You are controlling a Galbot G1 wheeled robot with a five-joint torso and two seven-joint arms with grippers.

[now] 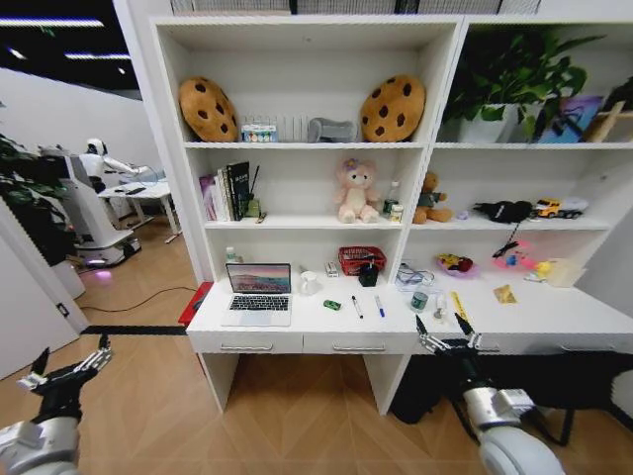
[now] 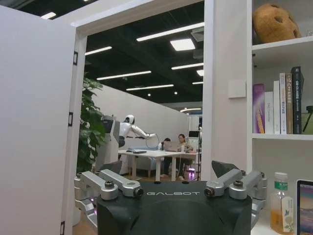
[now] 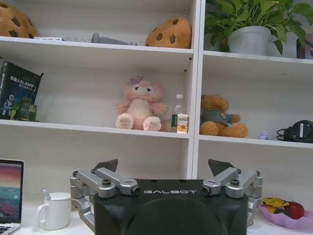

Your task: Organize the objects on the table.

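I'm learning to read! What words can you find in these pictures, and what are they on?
"GALBOT": on the left gripper.
"GALBOT": on the right gripper.
"SLAM": part of the dark book's cover; the rest is too blurred to read.
Book spines and the bottle label: too small to read.

"GALBOT" on both grippers' housings
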